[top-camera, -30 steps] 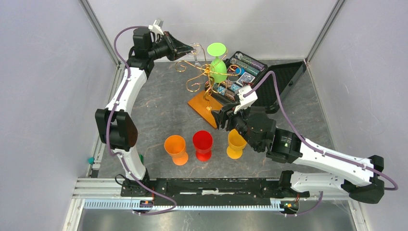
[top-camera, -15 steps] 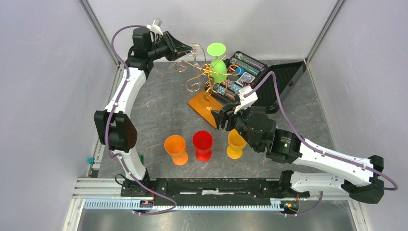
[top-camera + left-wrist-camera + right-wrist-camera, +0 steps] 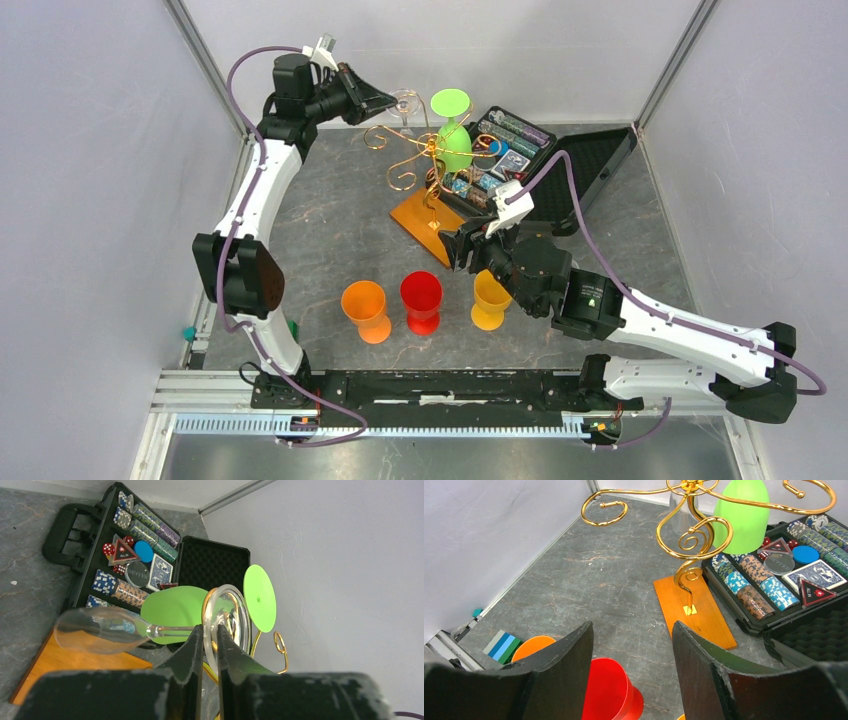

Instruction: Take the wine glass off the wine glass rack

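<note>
The left jaws stood nearly together, clamped on the rim of the clear wine glass's foot, high over the far left of the surface. Gold wire of the wine glass rack curled close beside that foot, so the glass looked gripped but not yet drawn free; pulling it clear and setting it down remained. The right jaws were wide apart and empty, near the rack's wooden base. A green wine glass hung upside down on the rack.
</note>
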You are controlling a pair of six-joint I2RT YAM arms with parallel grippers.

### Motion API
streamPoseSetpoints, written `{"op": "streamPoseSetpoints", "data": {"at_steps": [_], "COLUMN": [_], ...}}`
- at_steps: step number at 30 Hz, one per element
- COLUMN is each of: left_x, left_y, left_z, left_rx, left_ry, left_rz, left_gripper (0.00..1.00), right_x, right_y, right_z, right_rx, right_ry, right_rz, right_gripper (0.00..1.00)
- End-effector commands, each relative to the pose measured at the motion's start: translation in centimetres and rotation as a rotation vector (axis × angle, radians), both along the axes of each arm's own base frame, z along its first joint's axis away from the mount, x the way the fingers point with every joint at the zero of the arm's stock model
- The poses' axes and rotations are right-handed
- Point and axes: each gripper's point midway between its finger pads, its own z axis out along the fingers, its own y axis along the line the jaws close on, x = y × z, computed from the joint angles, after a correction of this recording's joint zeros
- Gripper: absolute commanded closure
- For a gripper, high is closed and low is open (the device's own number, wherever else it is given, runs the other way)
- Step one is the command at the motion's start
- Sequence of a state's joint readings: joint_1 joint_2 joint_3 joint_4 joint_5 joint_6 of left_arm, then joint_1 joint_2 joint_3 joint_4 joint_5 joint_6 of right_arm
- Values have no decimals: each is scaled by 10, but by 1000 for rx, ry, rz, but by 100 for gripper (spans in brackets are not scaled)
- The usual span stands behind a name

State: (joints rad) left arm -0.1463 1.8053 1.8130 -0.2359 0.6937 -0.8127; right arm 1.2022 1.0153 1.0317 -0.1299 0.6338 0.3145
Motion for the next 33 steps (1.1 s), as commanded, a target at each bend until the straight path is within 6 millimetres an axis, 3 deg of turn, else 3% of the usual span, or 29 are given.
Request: {"op": "streamPoseSetpoints", "data": {"at_steps": [1, 3, 12, 18, 25, 33], "left_x": [-19, -20, -24, -15, -6, -17], "left_y": [1, 1, 1, 2, -15, -34], "left_z": [48, 52, 72, 85, 80, 77], "left_rx": [-26, -31, -108, -212, -299, -316], "left_ry": [-126, -135, -161, -174, -146, -128], "left_rz": [-20, -17, 2, 53, 32, -44], "left_gripper": [92, 97, 98, 98, 98, 98], "right_x": [2, 2, 2, 2, 2, 1], "right_y": [-5, -5, -7, -7, -9, -12], "right_z": [12, 13, 13, 14, 12, 13], "right_rx": [56, 56, 64, 68, 68, 77], "right_ry": [-16, -17, -18, -21, -20, -21], "right_rz": [-26, -26, -30, -30, -35, -37], "right_gripper": [36, 37, 37, 37, 37, 37]}}
